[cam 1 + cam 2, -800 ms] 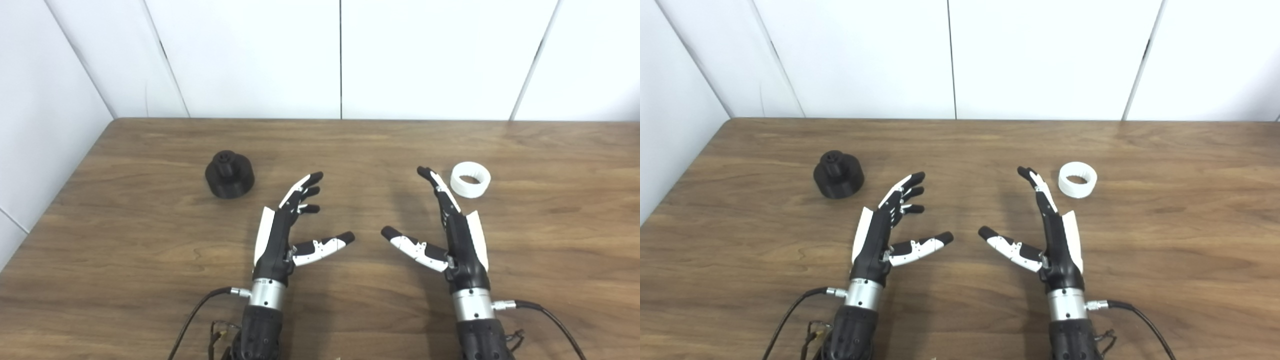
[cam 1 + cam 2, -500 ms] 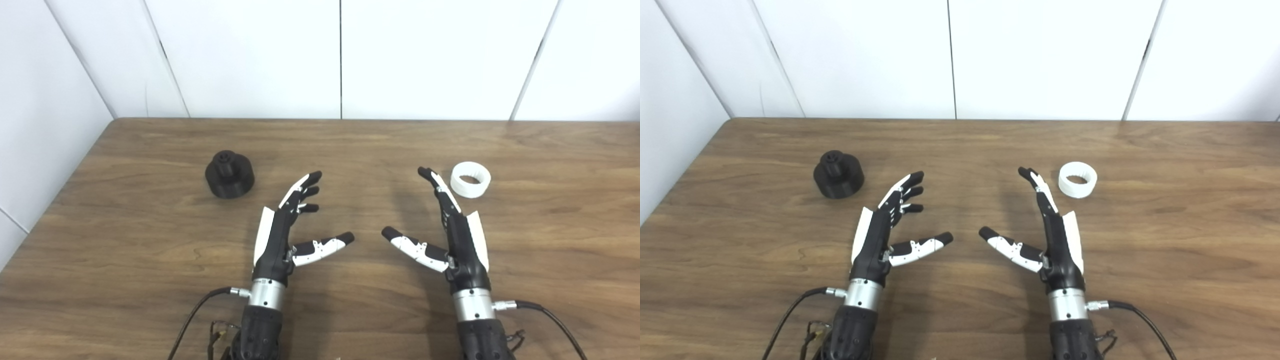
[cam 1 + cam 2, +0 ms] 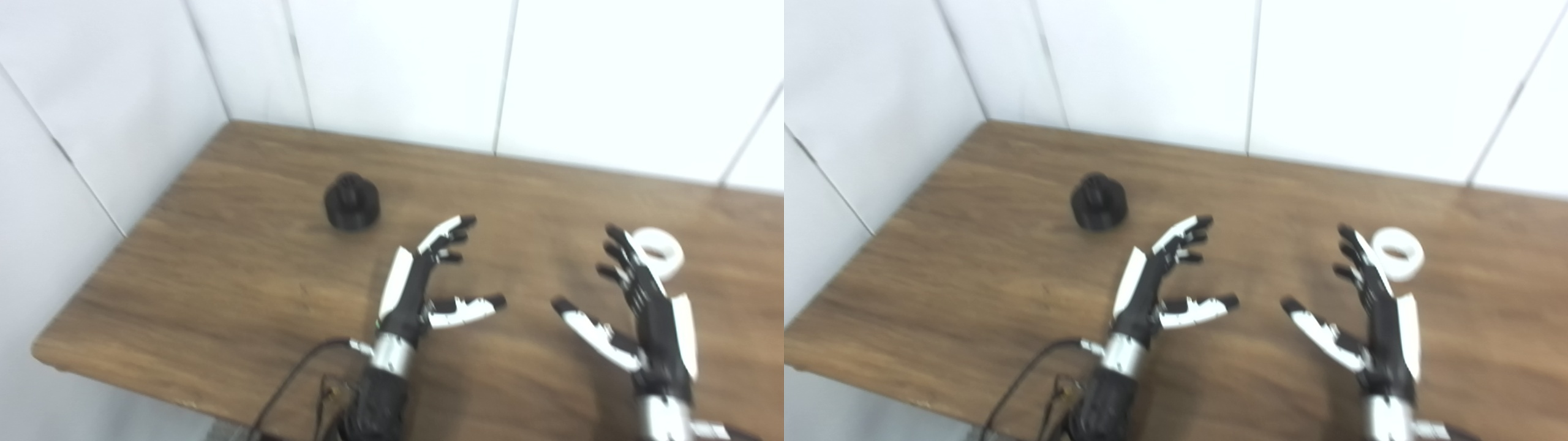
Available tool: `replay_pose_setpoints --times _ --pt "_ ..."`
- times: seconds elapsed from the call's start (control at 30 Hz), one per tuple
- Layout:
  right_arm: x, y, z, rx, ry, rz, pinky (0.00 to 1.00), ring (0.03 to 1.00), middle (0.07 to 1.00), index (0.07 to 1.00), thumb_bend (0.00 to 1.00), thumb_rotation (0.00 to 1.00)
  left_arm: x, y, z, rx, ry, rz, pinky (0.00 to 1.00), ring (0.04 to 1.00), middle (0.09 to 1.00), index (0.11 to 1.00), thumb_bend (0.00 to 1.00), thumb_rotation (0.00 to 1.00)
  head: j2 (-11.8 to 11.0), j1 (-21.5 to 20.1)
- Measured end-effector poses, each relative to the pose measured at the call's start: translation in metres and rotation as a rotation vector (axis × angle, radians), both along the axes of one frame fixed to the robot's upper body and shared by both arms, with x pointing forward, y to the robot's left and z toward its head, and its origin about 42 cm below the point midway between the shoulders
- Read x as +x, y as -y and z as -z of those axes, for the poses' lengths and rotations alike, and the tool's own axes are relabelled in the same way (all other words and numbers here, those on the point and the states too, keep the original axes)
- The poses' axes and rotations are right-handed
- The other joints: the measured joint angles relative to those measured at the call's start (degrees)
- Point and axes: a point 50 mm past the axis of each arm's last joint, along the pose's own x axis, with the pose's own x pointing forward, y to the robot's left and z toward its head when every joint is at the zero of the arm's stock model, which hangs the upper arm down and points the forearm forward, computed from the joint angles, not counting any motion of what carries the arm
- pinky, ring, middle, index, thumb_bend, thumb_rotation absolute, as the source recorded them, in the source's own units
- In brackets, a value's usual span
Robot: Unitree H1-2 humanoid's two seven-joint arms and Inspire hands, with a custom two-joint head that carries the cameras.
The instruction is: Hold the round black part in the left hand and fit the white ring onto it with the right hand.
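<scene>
Both our left hand [image 3: 416, 288] and right hand [image 3: 643, 312] hover with fingers spread, holding nothing. The round black part [image 3: 351, 201] sits apart on the table [image 3: 214, 263]; the white ring [image 3: 661, 252] lies just behind our right fingertips.

No text, label, brand, number or sign can be read anywhere in either view; both pictures are blurred.
</scene>
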Motion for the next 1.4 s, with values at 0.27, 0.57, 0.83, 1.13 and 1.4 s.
replay_pose_setpoints --times 0.27,0.57,0.83,1.13,1.4 --pt "0.001 0.001 0.0 0.004 0.01 -0.011 0.79 0.879 0.905 0.852 0.76 0.24 0.0 0.001 0.0 0.0 0.004 -0.005 0.73 0.829 0.868 0.821 0.77 0.08 -0.2 0.4" --pt "0.003 0.001 0.0 0.002 0.01 -0.012 0.77 0.865 0.898 0.848 0.76 0.24 0.002 -0.003 -0.002 0.036 0.036 -0.01 0.77 0.857 0.868 0.825 0.75 0.13 -0.5 1.0" --pt "0.006 0.0 0.0 0.003 0.014 -0.015 0.73 0.856 0.897 0.842 0.76 0.21 0.008 -0.023 -0.002 0.222 0.047 -0.047 0.81 0.876 0.879 0.814 0.77 0.17 -0.9 0.9" --pt "0.008 -0.001 -0.001 0.006 0.021 -0.017 0.78 0.873 0.896 0.856 0.76 0.25 0.011 -0.046 -0.009 0.347 0.033 -0.099 0.78 0.881 0.88 0.821 0.8 0.24 -1.1 2.1" --pt "0.011 0.006 0.002 -0.01 0.009 -0.009 0.77 0.877 0.9 0.858 0.76 0.25 0.023 -0.116 -0.037 0.525 0.065 -0.254 0.77 0.896 0.916 0.84 0.81 0.26 -1.3 2.6"
